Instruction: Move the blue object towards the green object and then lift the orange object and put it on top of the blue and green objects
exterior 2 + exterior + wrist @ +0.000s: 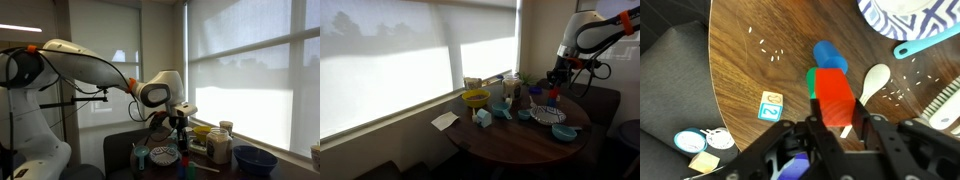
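In the wrist view my gripper (838,122) is shut on the orange object (834,98), a red-orange block, and holds it over the wooden table (750,60). The block partly covers the green object (811,82) beneath it. The blue object (830,55) lies just beyond the green one and touches it. I cannot tell whether the orange block rests on them or hangs above them. In both exterior views the gripper (556,84) (181,126) hangs low over the round table; the blocks are small but can be made out there.
A number block marked 2 (771,105) lies left of the blocks. A white spoon (872,82), a teal spoon (925,45) and a patterned bowl (908,14) lie to the right. A yellow bowl (475,98), teal cups (483,117) and a light-blue bowl (565,132) stand on the table.
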Robot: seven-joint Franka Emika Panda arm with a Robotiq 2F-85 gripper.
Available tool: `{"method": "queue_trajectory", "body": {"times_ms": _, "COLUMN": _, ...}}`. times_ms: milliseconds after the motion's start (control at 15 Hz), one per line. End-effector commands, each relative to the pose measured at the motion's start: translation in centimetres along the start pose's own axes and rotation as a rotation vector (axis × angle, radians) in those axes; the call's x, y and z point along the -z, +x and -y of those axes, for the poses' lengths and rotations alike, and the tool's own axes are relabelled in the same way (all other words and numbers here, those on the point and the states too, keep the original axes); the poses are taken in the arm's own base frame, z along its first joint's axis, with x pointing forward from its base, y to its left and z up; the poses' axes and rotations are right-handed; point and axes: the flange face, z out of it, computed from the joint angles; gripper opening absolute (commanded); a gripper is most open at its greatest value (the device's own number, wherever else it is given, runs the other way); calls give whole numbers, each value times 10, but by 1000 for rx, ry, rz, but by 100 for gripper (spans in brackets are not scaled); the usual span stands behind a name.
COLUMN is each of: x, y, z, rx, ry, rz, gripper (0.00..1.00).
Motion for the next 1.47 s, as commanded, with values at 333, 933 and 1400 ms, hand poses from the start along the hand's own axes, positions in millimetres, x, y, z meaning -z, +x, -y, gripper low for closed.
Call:
{"method": "queue_trajectory", "body": {"times_ms": 333, "x": 1, "y": 6, "z": 5, "rx": 0, "ry": 3, "rz": -13, "gripper": 8}}
{"method": "queue_trajectory", "body": {"times_ms": 933, "x": 2, "y": 8, "z": 5, "rx": 0, "ry": 4, "rz": -22, "gripper": 8}}
{"method": "queue_trajectory", "body": {"times_ms": 1400, "x": -2, "y": 8, "z": 5, "rx": 6, "ry": -5, "rz": -17, "gripper": 11}}
